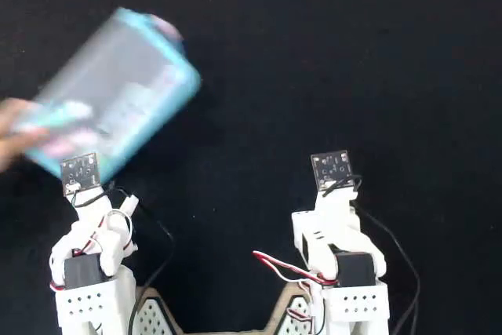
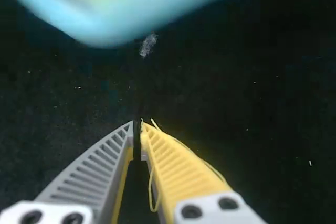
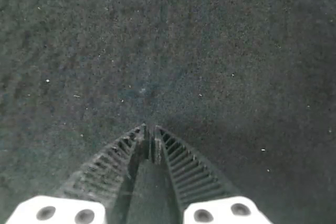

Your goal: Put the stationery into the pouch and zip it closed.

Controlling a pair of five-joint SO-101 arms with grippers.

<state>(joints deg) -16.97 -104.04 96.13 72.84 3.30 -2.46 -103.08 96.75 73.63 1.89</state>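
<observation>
A see-through pouch point(image 1: 114, 88) with a light blue rim hangs blurred over the left half of the black table, held at its left end by a person's hand point(image 1: 16, 135). Pale items show through its side. Its blue corner point(image 2: 115, 3) lies just ahead of my left gripper point(image 2: 139, 125), which is shut with nothing in it. My right gripper point(image 3: 149, 129) is shut too, above bare black cloth. Both arms sit folded near the table's front edge, the left arm point(image 1: 90, 233) under the pouch's near end, the right arm point(image 1: 337, 225) well to the right of it.
Black cloth point(image 1: 329, 76) covers the whole table. Cables point(image 1: 274, 266) trail from both arm bases at the front edge. A small pale speck point(image 2: 147, 44) lies on the cloth ahead of the left gripper.
</observation>
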